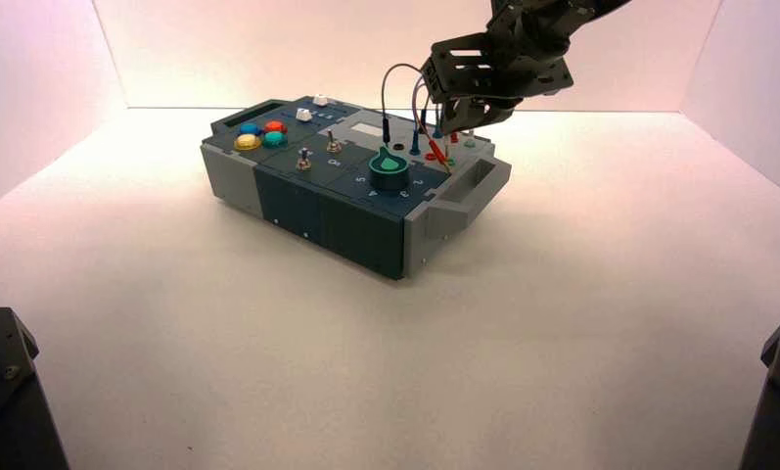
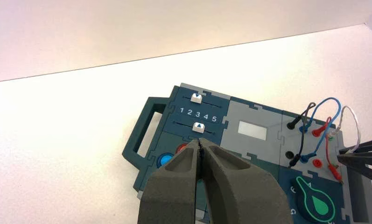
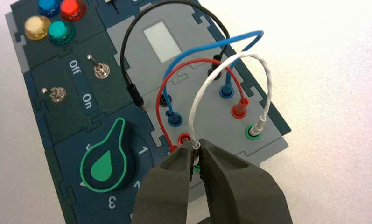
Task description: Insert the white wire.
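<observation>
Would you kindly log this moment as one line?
right gripper: shut on white wire plug | far plug: seated, green socket | left gripper: shut, in the air away from the box

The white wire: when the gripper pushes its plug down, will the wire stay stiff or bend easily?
Probably it bends easily: the white wire is thin and makes a loose arch. Its far plug sits in the green socket, so that end should stay put. The right gripper is shut on the slim near plug, which may tilt or slip.
</observation>
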